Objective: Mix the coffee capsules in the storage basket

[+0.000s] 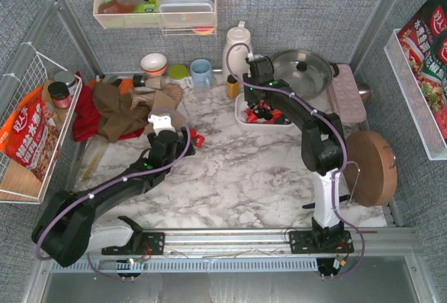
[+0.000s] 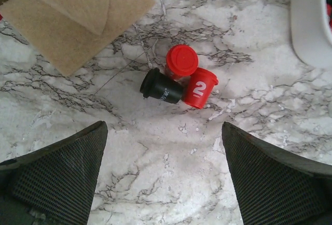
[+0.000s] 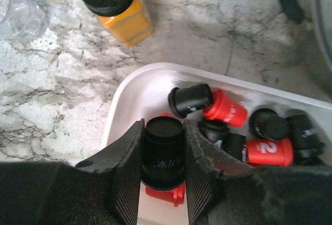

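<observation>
Overhead view: right gripper sits low over the storage basket at the table's back; left gripper hovers near stray coffee capsules lying outside the basket. Left wrist view: jaws spread wide and empty above 3 loose pods, 2 red, 1 black. Right wrist view: fingers clamp a black capsule inside the basket; best released low among the red ones, so nothing bounces out.

Top camera high, looking down; wrist cameras close, downward; storage basket shared with right.
</observation>
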